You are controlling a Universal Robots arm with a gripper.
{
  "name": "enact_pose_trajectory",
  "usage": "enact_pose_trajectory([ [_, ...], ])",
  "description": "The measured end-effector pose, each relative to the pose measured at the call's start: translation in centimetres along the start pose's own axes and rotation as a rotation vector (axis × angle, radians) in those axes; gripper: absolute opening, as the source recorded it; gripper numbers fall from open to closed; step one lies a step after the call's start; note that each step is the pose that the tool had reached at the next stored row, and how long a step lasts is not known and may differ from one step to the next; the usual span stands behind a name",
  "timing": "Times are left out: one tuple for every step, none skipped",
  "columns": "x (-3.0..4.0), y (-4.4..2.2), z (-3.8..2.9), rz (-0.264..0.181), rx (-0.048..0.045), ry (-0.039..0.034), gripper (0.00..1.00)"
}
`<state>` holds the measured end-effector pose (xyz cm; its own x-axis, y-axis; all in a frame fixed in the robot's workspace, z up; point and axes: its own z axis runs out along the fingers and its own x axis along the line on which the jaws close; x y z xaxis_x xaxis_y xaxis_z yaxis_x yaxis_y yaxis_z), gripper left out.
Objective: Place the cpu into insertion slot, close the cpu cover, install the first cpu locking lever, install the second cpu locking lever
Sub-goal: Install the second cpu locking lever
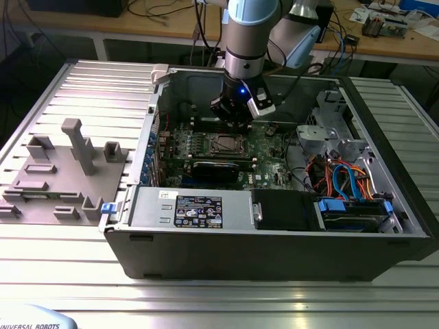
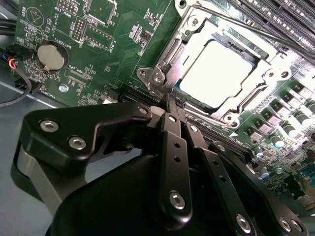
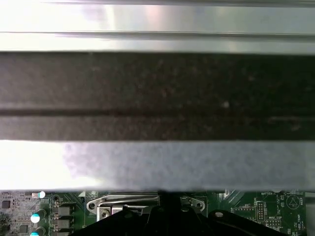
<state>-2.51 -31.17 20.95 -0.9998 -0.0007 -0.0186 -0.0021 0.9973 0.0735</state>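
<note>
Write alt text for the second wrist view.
The black robot hand, fingers closed together, hovers at a corner of the silvery metal cpu cover framing the bright silver-grey square cpu, on a green circuit board with a round coin battery.

- Arm: single, silver-grey with light blue joint caps; enters from the top of the exterior view, last section pointing straight down.
- Wrist: vertical metal cylinder; small blue light lit at its lower end; small white block fixed to the side toward the exterior view's right.
- Gripper: black, pointing down, hanging low.
- Fingers: two slim black bars with silver screw heads in the second wrist view, pressed together side by side, tips meeting, nothing between them.
</note>
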Motion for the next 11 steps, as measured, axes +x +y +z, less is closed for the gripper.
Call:
enact_pose_trajectory([
  [0.0,0.0,-0.03,0.0,0.0001,0.0002,0.11],
  [0.0,0.0,-0.11,0.0,0.0001,0.0001,0.11],
  [0.0,0.01,-0.22,0.0,0.0,0.0,0.11],
  [0.0,0.02,-0.37,0.0,0.0,0.0001,0.11],
  [-0.01,0.05,-0.65,0.0,-0.0001,0.0,0.11],
  [-0.02,0.07,-0.99,0.0,0.0,0.0,0.11],
  [-0.02,0.09,-1.25,0.0,-0.0001,0.0,0.11],
  [-0.03,0.11,-1.52,0.0,0.0,0.0,0.11],
  [-0.03,0.12,-1.73,0.0,0.0,0.0001,0.11],
  [-0.04,0.14,-1.89,0.0,0.0,0.0,0.11],
  [-0.04,0.15,-2.04,0.0,0.0001,0.0001,0.11],
])
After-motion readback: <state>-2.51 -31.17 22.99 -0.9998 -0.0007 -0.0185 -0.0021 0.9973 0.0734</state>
